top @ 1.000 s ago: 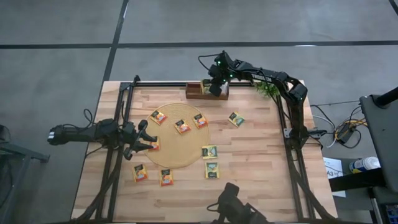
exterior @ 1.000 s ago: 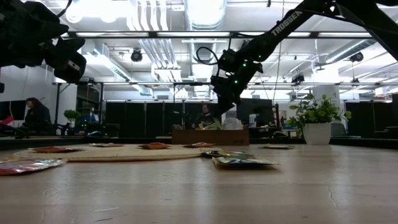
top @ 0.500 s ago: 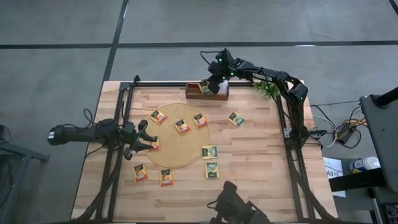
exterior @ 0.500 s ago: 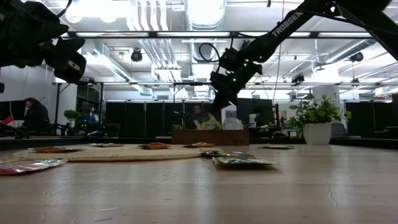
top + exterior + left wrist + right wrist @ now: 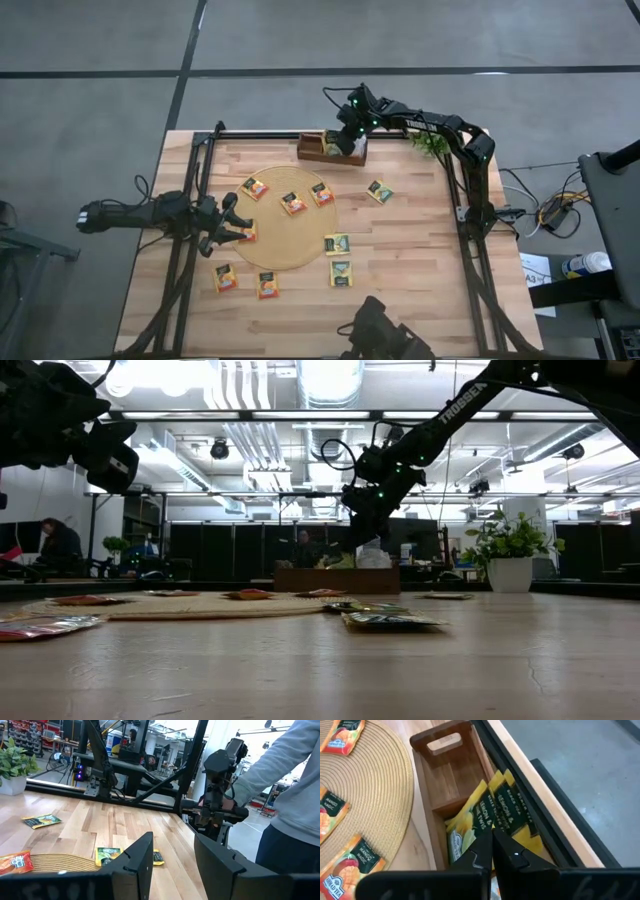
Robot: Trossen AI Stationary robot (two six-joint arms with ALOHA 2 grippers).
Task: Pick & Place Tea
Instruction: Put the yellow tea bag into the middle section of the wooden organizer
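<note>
Your right gripper point(image 5: 347, 141), fingers shut on a green-yellow sachet, hangs over the far tray point(image 5: 312, 154); the nearest loose sachet point(image 5: 379, 191) lies nearer you, slightly right.

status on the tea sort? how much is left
Done: several green-yellow sachets stand in the tray. In hand: a green-yellow sachet; right pincer is shut on it over that compartment, left pincer open at the mat edge. Left: nine sachets still lie on the mat and table.
</note>
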